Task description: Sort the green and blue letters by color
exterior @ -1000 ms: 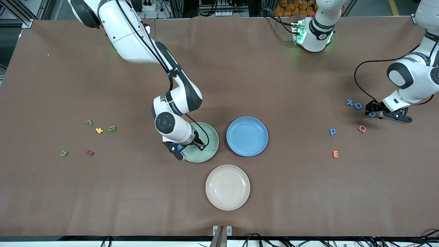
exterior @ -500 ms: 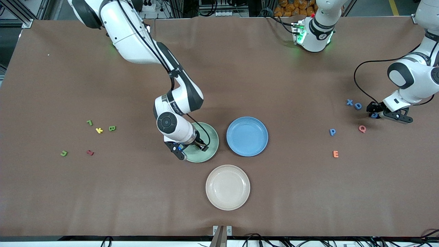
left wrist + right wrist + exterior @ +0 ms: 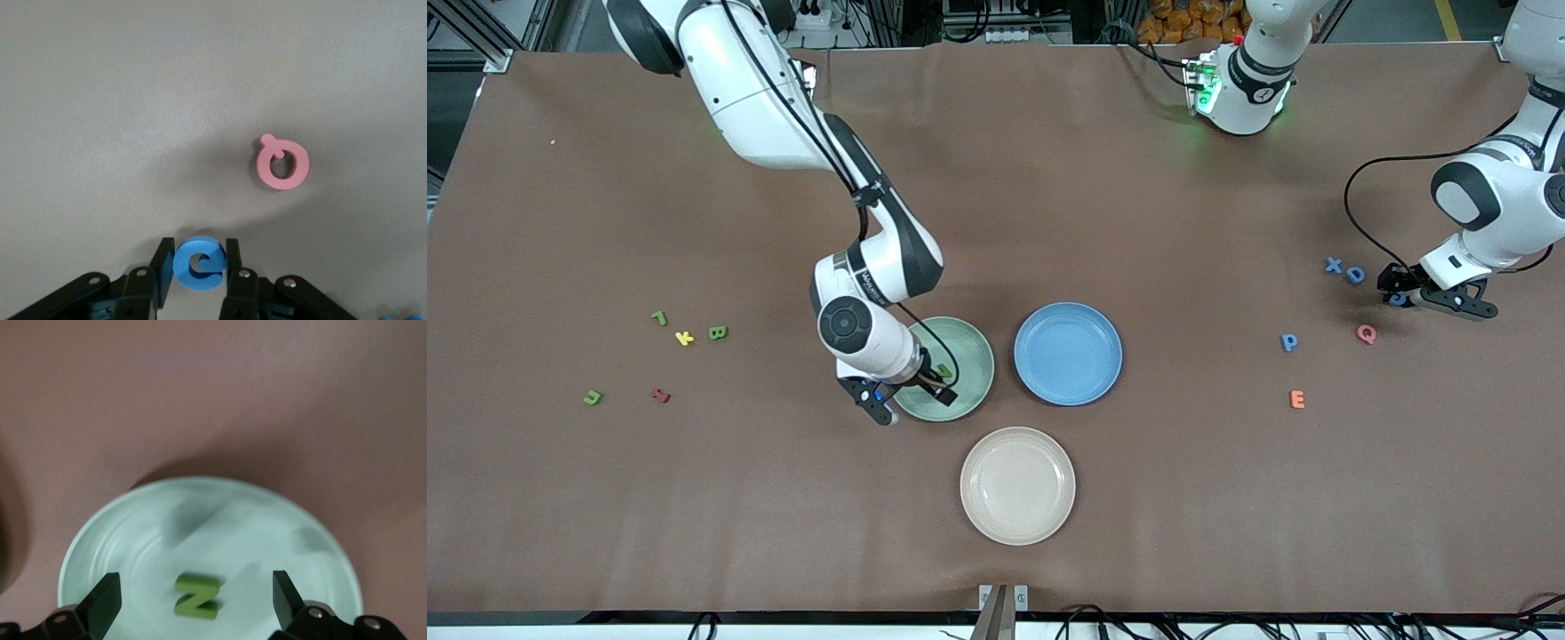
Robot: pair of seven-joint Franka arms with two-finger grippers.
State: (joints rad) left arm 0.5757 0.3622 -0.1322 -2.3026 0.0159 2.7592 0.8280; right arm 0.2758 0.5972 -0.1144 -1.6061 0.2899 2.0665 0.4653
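**Green N on the green plate, blue G between the left fingers**

Centre frame in the front view: the right gripper [image 3: 911, 391] hangs over the green plate [image 3: 967, 351], fingers spread wide and holding nothing. The right wrist view shows the green N [image 3: 196, 597] lying flat in the plate [image 3: 133, 533] between those parted fingers; it reads as a Z there, so it lies turned a quarter, its long axis across the picture.

Right edge, mid-height: the left gripper [image 3: 1398, 293] is down at the table, its fingers [image 3: 162, 270] pressed on either side of the blue G [image 3: 199, 262], which lies flat with its opening facing the right of the wrist picture. The pink Q [image 3: 283, 164] lies close by, tail toward upper left.

Blue X [image 3: 1333, 265] and blue D [image 3: 1355, 275] sit beside the left gripper; blue P [image 3: 1288, 342] and orange E [image 3: 1297, 399] lie lower. At left: green B [image 3: 718, 332], two green hooks [image 3: 659, 317] [image 3: 592, 397], yellow K [image 3: 684, 338]. The blue plate [image 3: 1067, 353] sits centre.
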